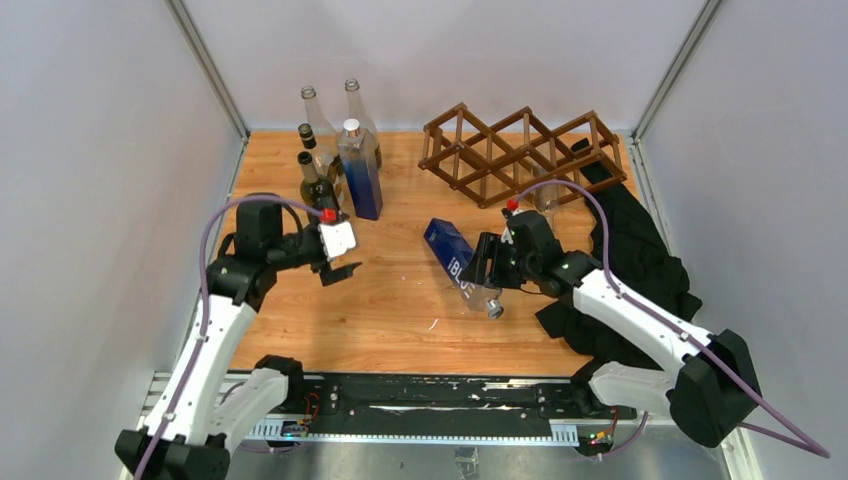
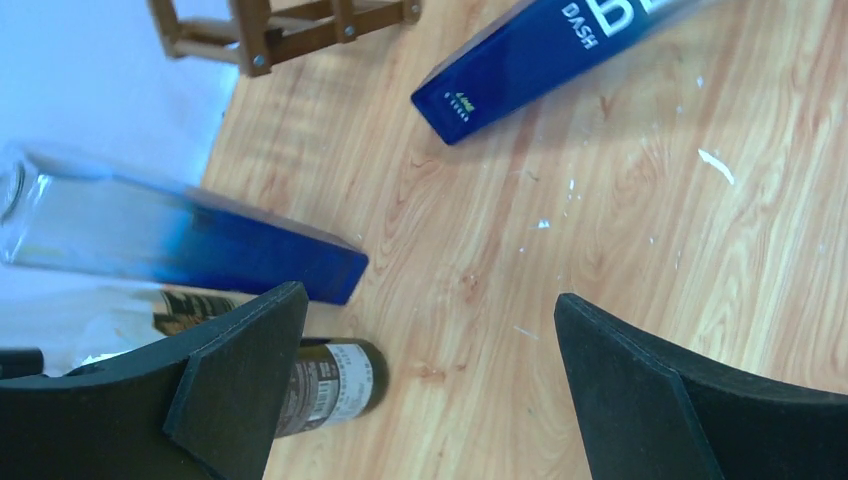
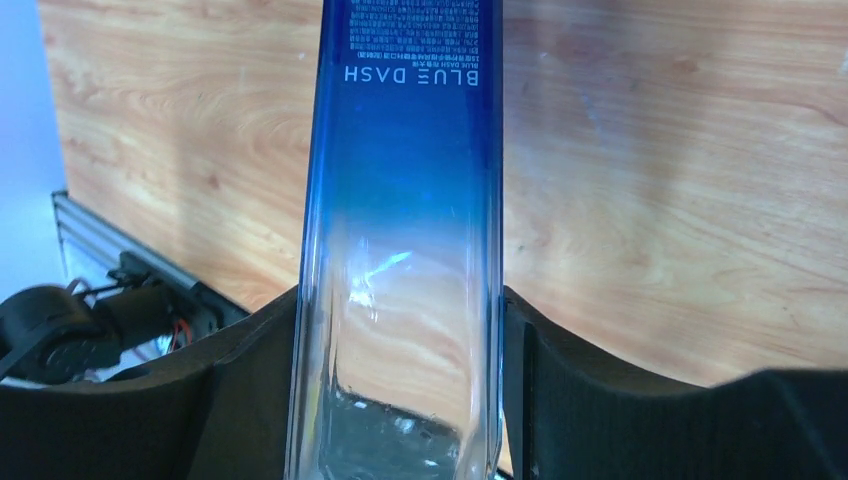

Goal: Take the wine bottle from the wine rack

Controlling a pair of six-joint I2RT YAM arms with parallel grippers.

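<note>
The wine bottle [image 1: 452, 258] is a square one, blue at the base and clear toward the neck, printed "BLUE DASH". It lies slanted over the table in front of the brown lattice wine rack [image 1: 520, 150], apart from it, neck toward the near edge. My right gripper [image 1: 489, 265] is shut on its clear part. In the right wrist view the bottle [image 3: 405, 200] fills the gap of the right gripper [image 3: 400, 340], and both fingers [image 3: 580, 400] press its sides. My left gripper [image 1: 338, 270] stands open over bare wood near the back-left bottles. The left wrist view shows the left gripper [image 2: 425, 335] holding nothing.
Several bottles [image 1: 330, 150] stand at the back left, among them a second blue square bottle [image 2: 200, 250] and a dark green one [image 2: 335, 380] close to my left finger. A black cloth [image 1: 640, 250] lies under the right arm. Grey walls close in three sides.
</note>
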